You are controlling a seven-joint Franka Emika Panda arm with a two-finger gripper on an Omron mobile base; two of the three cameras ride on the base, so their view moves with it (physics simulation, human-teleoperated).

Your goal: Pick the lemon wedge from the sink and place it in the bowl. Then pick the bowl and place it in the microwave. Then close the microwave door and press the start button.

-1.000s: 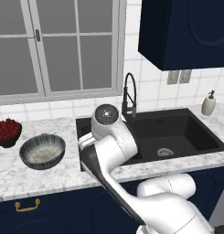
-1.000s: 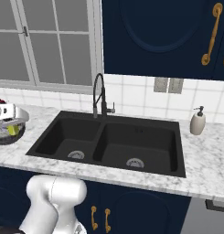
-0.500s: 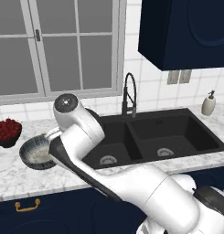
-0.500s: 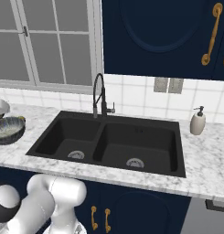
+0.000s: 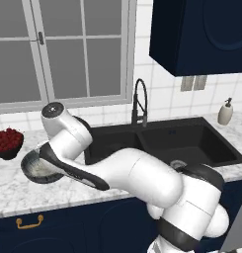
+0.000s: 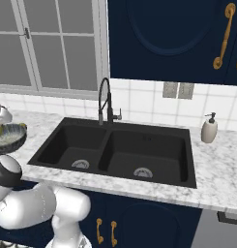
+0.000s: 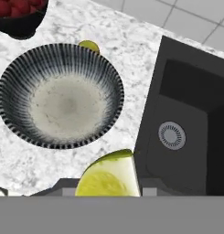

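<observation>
At the far left of the marbled white-grey countertop stands a dark bowl of red fruit. Just to its right stands the wide round bowl with a dark grey-blue streaked outside and pale whitish inside, upright and empty. A small yellow-green rounded object lies on the counter touching the bowl's far rim; what it is cannot be told.

The white arm reaches over this bowl in the left base view. In the hand view the small bright yellow lemon wedge sits at the bottom edge, held at the gripper, beside the bowl's near rim and above the counter strip between bowl and sink. The jaws are hidden behind the wedge; they appear to pinch it, with the wedge off every surface.

To the right lies the black double-basin sink, both basins showing round steel drains. A black spring-neck faucet rises behind the divider. At the far right stands a cream soap dispenser.
</observation>
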